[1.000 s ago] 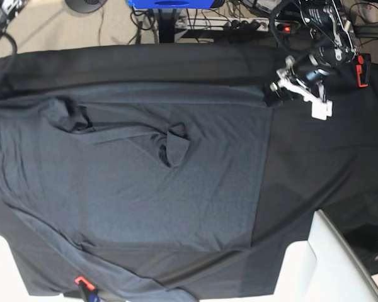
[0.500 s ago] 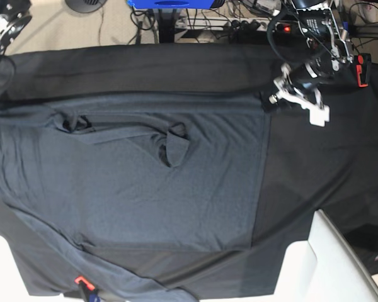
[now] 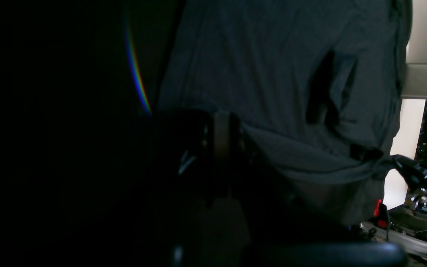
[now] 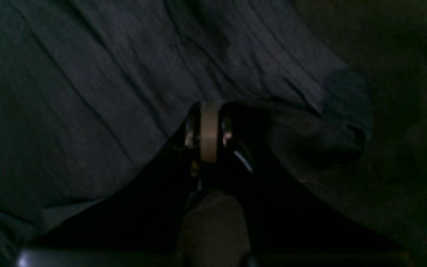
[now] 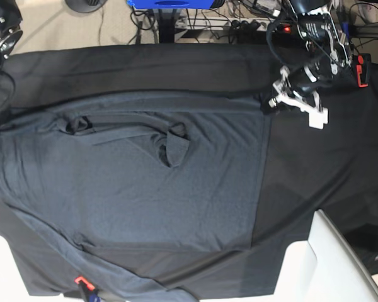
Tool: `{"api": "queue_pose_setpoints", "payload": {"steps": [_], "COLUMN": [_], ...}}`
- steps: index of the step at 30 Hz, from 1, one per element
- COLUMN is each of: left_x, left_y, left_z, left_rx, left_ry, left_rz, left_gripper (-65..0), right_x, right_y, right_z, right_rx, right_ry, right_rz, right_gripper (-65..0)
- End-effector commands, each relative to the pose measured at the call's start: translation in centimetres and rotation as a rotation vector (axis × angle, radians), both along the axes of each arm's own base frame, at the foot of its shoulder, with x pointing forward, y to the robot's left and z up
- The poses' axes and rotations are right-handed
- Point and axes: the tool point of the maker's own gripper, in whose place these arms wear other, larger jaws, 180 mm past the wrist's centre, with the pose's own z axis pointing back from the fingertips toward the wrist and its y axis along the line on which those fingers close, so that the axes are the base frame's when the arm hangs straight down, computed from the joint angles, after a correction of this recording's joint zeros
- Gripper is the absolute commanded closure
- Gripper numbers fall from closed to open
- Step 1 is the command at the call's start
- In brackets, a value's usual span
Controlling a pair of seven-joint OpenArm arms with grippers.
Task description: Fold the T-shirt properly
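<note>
The far edge of the T-shirt (image 5: pixel 145 182) has been lowered a little since a moment ago, both arms having come down slightly toward the table. At the left of the base view, the right gripper (image 4: pixel 209 111) pinches the shirt's hem corner, fingers clamped on the cloth. The dark slate-grey shirt lies spread over the black table covering (image 5: pixel 327 157), a small fold puckered near its middle. At the right, the left gripper (image 5: pixel 269 100) grips the other far corner, fingers closed tight on fabric.
</note>
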Motion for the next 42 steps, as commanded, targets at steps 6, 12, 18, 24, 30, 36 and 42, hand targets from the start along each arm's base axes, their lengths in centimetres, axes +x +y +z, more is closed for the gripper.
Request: {"api": "queue_pose_setpoints", "payload": {"steps": [6, 12, 18, 24, 30, 36, 42], "left_x": [1.0, 1.5, 1.0, 1.0, 2.0, 2.0, 2.4], "left_y": [0.8, 0.9, 0.5, 0.5, 0.4, 0.4, 0.7], "left_z": [0.8, 1.0, -0.3, -0.3, 0.2, 0.4, 0.8], "left_rx": [-0.004, -0.005, -0.037, -0.037, -0.039, -0.036, -0.024], "left_ry": [-0.020, -0.028, 0.008, 0.008, -0.012, -0.015, -0.035], "left_rz": [0.041, 0.048, 0.058, 0.058, 0.055, 0.054, 0.054], "left_gripper": [0.0, 0.0, 0.0, 0.0, 0.0, 0.0, -38.7], "right_x": [1.6, 1.5, 1.4, 1.4, 1.6, 2.9, 4.4], "right_y": [-2.1, -2.1, -2.5, -2.7, -2.5, -2.7, -3.8], "right_z": [2.1, 1.4, 0.7, 0.8, 0.9, 1.9, 3.5], "right_rx": [-0.043, -0.037, -0.025, -0.030, -0.030, -0.029, -0.083], "right_ry": [-0.054, -0.053, -0.049, -0.050, -0.059, -0.099, -0.181], "right_rz": [-0.055, -0.079, -0.098, -0.100, -0.100, -0.107, -0.129], "right_gripper": [-0.2, -0.2, -0.2, -0.2, -0.9, -19.8, -42.6]}}
